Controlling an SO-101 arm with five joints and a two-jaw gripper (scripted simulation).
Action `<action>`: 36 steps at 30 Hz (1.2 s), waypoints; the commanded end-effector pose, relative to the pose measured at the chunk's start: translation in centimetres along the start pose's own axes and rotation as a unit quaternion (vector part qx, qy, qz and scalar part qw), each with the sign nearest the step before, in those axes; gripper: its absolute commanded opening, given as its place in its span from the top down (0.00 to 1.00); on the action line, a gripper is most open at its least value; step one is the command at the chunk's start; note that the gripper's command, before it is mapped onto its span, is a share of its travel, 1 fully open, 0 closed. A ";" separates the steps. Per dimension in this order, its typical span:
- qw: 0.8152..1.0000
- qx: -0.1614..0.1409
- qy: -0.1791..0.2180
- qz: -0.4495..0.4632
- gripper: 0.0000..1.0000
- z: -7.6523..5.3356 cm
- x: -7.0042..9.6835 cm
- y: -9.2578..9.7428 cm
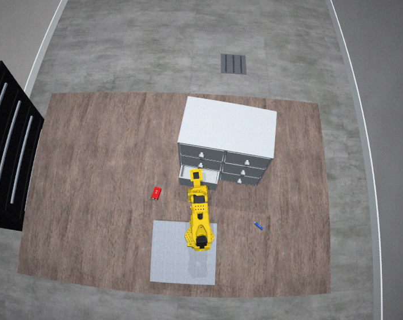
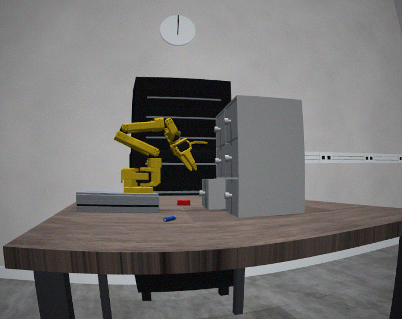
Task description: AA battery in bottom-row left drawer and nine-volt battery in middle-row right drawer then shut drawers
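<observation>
The blue AA battery (image 1: 258, 226) lies on the table to the right of the arm's base; it also shows in the side view (image 2: 169, 218). The red nine-volt battery (image 1: 156, 193) lies on the table left of the chest's front, and shows in the side view (image 2: 183, 202). The grey chest (image 1: 227, 127) has its bottom left drawer (image 1: 198, 176) pulled partly out (image 2: 213, 193); the other drawers are shut. My gripper (image 2: 198, 154) hangs in the air in front of the left column, above the open drawer. Its jaws stand apart with nothing between them.
The arm stands on a grey base plate (image 1: 183, 252) near the table's front. A black cabinet (image 1: 9, 144) stands off the table at the left. The table edge curves at the side nearest the exterior camera.
</observation>
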State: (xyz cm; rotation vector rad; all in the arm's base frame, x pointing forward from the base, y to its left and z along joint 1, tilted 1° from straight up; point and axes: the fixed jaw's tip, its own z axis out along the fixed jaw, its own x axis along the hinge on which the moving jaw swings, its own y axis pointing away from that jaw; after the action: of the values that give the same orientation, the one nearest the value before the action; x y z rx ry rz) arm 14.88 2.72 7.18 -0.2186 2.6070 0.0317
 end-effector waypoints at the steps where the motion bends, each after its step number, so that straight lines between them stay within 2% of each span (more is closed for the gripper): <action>1: 1.000 0.001 -0.003 -0.001 0.79 -0.6 -0.1 -0.1; 19: 1.000 0.001 -0.003 -0.001 0.79 -0.6 -0.1 -0.1; 31: 0.996 0.003 -0.090 0.002 0.79 -1.3 -2.8 -0.1; 36: 0.996 0.003 -0.090 0.002 0.79 -1.3 -2.8 -0.1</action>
State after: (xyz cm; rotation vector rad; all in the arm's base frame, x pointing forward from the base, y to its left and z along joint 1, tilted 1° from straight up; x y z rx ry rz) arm 16.36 2.92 9.29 -0.2072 2.4564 0.0391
